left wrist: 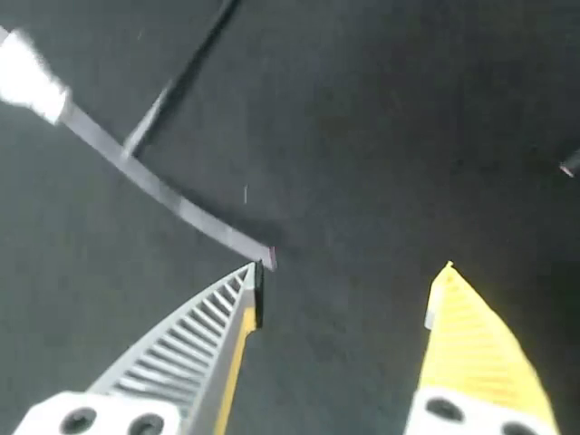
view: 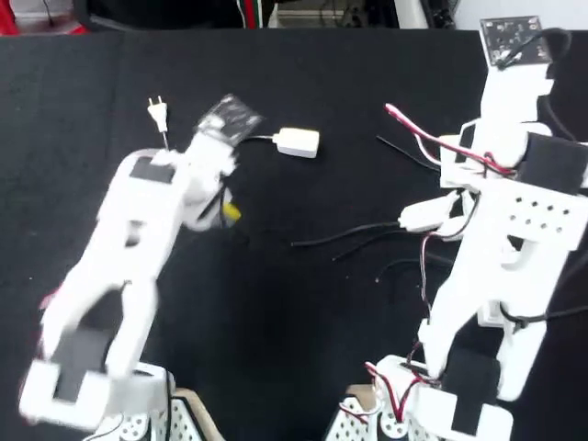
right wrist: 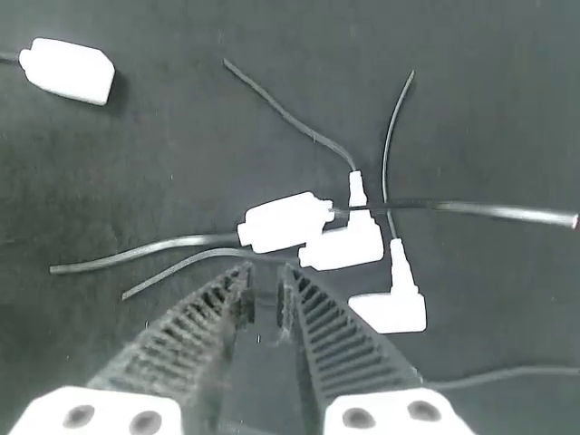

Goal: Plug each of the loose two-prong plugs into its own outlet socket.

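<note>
The right gripper (right wrist: 265, 276) sits closest, its ribbed fingers (right wrist: 204, 317) pressed almost together with nothing between them. Just past the tips lies a white socket block (right wrist: 285, 222) on its cord, touching an angled plug (right wrist: 343, 247); a second angled plug (right wrist: 391, 306) lies just beside. The left gripper (left wrist: 349, 276) is spread wide and empty over the black table (left wrist: 381, 109), with a cable end (left wrist: 263, 256) at one tip. In the high view a two-prong plug (view: 158, 112) lies loose near a far white socket (view: 297, 141).

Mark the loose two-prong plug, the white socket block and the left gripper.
two-prong plug (view: 158, 113), high view, its white body.
white socket block (view: 297, 141), high view, middle of casing.
left gripper (left wrist: 350, 272), left wrist view, midway between fingertips.
</note>
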